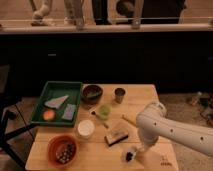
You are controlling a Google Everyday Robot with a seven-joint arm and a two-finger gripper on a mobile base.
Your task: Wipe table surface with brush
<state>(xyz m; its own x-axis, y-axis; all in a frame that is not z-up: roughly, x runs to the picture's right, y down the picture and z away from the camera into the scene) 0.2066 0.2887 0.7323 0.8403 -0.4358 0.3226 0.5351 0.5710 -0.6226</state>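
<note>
From my station I see the gripper [139,149] low over the front right part of the table surface [97,159], at the end of the white arm [170,130] reaching in from the right, and I cannot tell whether it is clamped or released. The brush [130,155] sits right at the gripper, its black end toward the front edge of the table. Just to its left lies the wood-topped block [116,136], with the white cup [85,129] and orange bowl [62,149] beyond, and the green tray [54,89] at the far left.
</note>
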